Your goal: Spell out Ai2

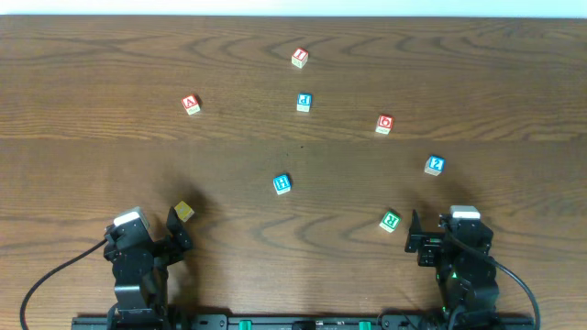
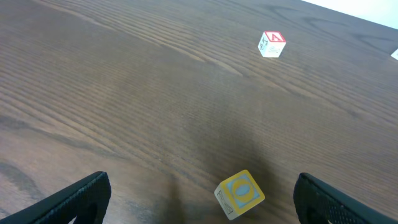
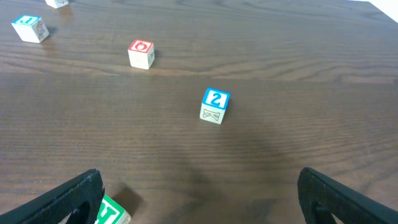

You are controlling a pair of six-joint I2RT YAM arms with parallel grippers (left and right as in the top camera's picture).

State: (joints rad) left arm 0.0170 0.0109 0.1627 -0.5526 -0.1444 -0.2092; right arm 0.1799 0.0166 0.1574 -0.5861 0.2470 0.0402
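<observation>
The A block [image 1: 191,104] is sitting beyond and left of the H block [image 1: 282,184], the I block [image 1: 300,58] far beyond it, the 2 block [image 1: 435,165] to its right. Nothing is being spelled yet. My left hand [image 2: 202,186] and right hand [image 3: 199,186] are hanging wide open, holding nothing.

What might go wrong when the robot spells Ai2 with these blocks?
1. The yellow block sits right in front of the left gripper, so reaching for the A may knock it.
2. The green R lies beside the right gripper and could get bumped on the way to the 2.
3. The I lies farthest back, a long reach.
</observation>
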